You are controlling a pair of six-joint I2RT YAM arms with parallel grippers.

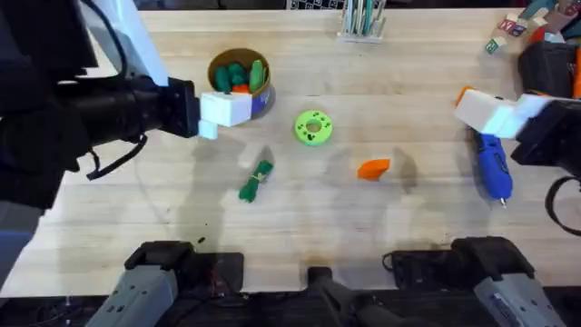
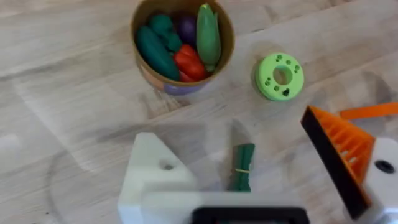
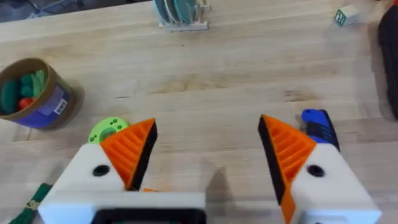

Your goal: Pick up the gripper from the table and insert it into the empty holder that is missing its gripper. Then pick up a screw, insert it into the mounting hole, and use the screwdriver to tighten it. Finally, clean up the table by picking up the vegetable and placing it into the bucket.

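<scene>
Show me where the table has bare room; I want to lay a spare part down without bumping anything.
Bare wood runs along the far side between the tub and the rack, and across the near strip in front of the orange wedge. It is crowded around the green ring and leafy vegetable, and by the blue screwdriver under the right hand.

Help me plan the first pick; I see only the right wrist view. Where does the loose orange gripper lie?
Observer: Overhead, the gripper lies on the table between the green ring and the screwdriver.
Operator: Which finger lacks a pad?
Observer: In the left wrist view, the holder is bare white; the other finger carries an orange pad.
Operator: And the vegetable?
Observer: The vegetable lies outside the bucket, on the base side of it.
</scene>
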